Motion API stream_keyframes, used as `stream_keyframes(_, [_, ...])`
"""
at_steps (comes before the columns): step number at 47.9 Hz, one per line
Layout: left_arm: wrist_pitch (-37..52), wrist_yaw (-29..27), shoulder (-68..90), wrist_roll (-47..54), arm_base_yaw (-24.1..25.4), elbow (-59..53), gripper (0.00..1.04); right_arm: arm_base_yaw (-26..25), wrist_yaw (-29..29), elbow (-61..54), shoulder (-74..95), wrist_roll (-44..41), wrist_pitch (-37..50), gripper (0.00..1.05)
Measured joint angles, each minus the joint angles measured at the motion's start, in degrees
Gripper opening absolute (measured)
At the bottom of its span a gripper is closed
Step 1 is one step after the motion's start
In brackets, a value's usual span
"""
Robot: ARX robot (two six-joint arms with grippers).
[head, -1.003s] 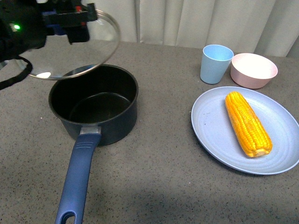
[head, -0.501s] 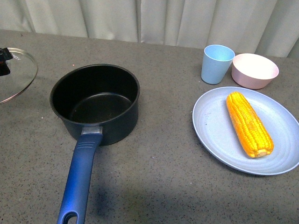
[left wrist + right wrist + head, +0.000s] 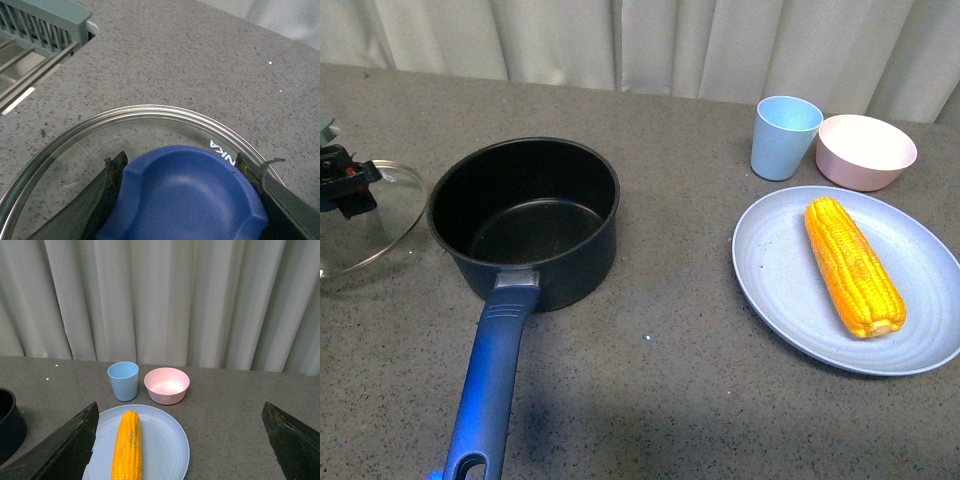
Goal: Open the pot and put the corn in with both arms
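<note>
A kitchen-style setting is suggested, staged rather than lived-in. A grey speckled countertop [image 3: 700,380] is seen, backed along its far side by a pale pleated curtain [image 3: 160,300]. Cookware and tableware are gathered there: a dark saucepan [image 3: 525,215], its glass lid [image 3: 370,225], a light blue plate [image 3: 780,270] bearing a corn cob [image 3: 853,265], a light blue cup [image 3: 785,135] and a pink bowl [image 3: 865,150]. In the left wrist view a grey-green slatted rack [image 3: 45,30] is glimpsed on the counter — seemingly a dish drainer.

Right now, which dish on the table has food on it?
The flat blue plate, with the corn lying on it. The pot and the pink bowl are empty; the cup looks empty too.
</note>
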Motion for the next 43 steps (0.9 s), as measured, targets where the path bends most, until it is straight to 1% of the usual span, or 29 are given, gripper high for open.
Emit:
stream_keyframes(30, [-2.0, -0.6, 3.3, 4.5, -1.8, 1.4, 0.59, 0.0, 0.0, 0.0, 0.0, 0.0, 0.0, 0.96])
stream_keyframes(34, [-2.0, -0.6, 3.3, 5.0, -1.9, 1.4, 0.72, 0.0, 0.0, 0.0, 0.0, 0.0, 0.0, 0.96])
stream_keyframes(35, [-1.9, -0.6, 3.3, 5.0, -1.9, 1.3, 0.78, 0.0, 0.0, 0.0, 0.0, 0.0, 0.0, 0.96])
stream_keyframes(40, [-1.0, -0.7, 2.3, 4.9, -1.9, 0.3, 0.97, 0.0, 0.0, 0.0, 0.0, 0.0, 0.0, 0.96])
stream_keyframes(41, [-0.7, -0.7, 1.8, 4.6, -1.8, 0.0, 1.0, 0.0, 0.0, 0.0, 0.0, 0.0, 0.0, 0.96])
stream_keyframes(43, [-0.5, -0.7, -0.1, 4.0, -1.7, -0.8, 0.98, 0.0, 0.0, 0.0, 0.0, 0.0, 0.0, 0.96])
